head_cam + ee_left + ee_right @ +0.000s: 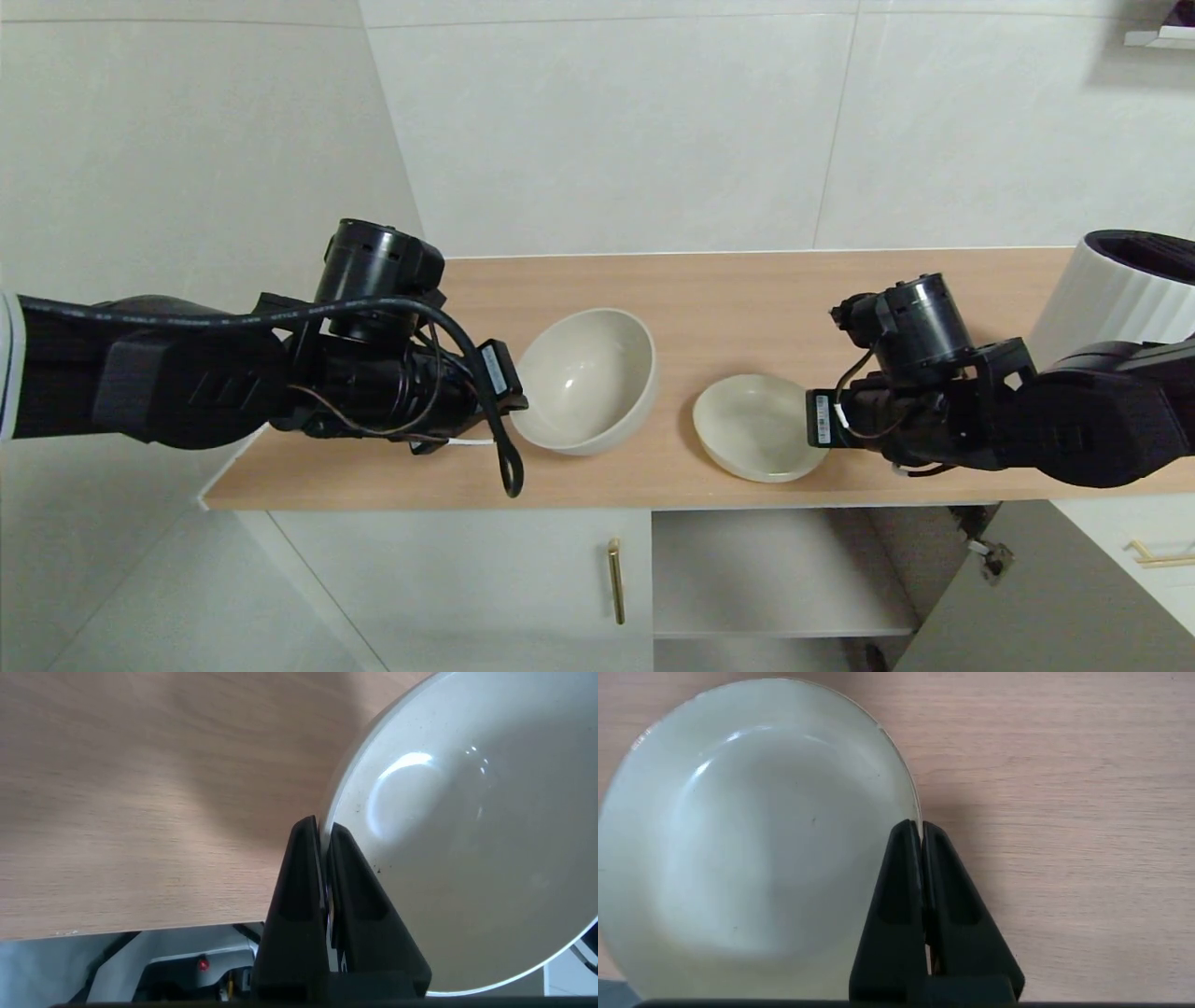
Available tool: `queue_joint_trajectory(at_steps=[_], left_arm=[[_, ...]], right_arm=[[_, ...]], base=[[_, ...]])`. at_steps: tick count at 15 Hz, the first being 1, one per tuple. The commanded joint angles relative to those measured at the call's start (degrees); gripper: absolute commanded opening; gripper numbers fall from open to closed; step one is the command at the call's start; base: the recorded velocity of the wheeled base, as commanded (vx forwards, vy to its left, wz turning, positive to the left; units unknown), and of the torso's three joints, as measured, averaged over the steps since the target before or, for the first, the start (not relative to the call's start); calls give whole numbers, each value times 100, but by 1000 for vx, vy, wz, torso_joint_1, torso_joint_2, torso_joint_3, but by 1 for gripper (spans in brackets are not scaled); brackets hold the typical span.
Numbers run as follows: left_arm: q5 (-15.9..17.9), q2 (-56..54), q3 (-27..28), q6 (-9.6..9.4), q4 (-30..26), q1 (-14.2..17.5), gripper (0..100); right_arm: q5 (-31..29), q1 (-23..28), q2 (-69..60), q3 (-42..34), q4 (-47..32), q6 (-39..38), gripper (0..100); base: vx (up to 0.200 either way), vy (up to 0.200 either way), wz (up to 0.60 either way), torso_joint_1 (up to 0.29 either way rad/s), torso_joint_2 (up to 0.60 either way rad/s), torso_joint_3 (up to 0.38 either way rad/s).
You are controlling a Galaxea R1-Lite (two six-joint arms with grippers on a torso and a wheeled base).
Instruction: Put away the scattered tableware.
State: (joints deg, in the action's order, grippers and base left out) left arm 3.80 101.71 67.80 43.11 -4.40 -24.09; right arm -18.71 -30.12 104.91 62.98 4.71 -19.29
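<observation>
A large cream bowl is tilted on the wooden counter, its opening facing up and toward me. My left gripper is shut on the bowl at its rim, one finger inside and one outside. To its right, near the counter's front edge, is a small pale shallow dish. My right gripper is shut on the rim of the dish. In the head view both arms reach in from the sides and their wrists hide the fingertips.
A white ribbed container stands at the counter's right end, beside my right arm. Below the counter an open cabinet compartment shows a shelf. Left of it is a shut door with a gold handle. Tiled wall lies behind.
</observation>
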Motion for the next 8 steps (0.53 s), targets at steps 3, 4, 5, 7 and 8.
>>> queue_joint_trajectory(at_steps=[3, 4, 5, 7, 8], left_arm=[[24, -810, -277, -30, -8, 9, 0], [24, -995, -373, -39, -8, 18, 0], [24, -1285, -523, -48, -8, 27, 0], [50, -1909, -857, -92, -8, 27, 0], [68, -2155, -1076, -232, -8, 27, 0]], right_arm=[[614, 165, -735, -49, -137, -23, 0], [781, 200, -929, -49, -286, -31, 0], [1028, 288, -1245, -49, -646, -31, 0], [1555, 402, -1931, -101, -1314, -49, 0], [1660, 402, -2106, -189, -1473, -49, 0]], base=[[0, 0, 0, 0, 0, 0], [0, 0, 0, 0, 0, 0], [0, 0, 0, 0, 0, 0], [0, 0, 0, 0, 0, 0], [0, 0, 0, 0, 0, 0]])
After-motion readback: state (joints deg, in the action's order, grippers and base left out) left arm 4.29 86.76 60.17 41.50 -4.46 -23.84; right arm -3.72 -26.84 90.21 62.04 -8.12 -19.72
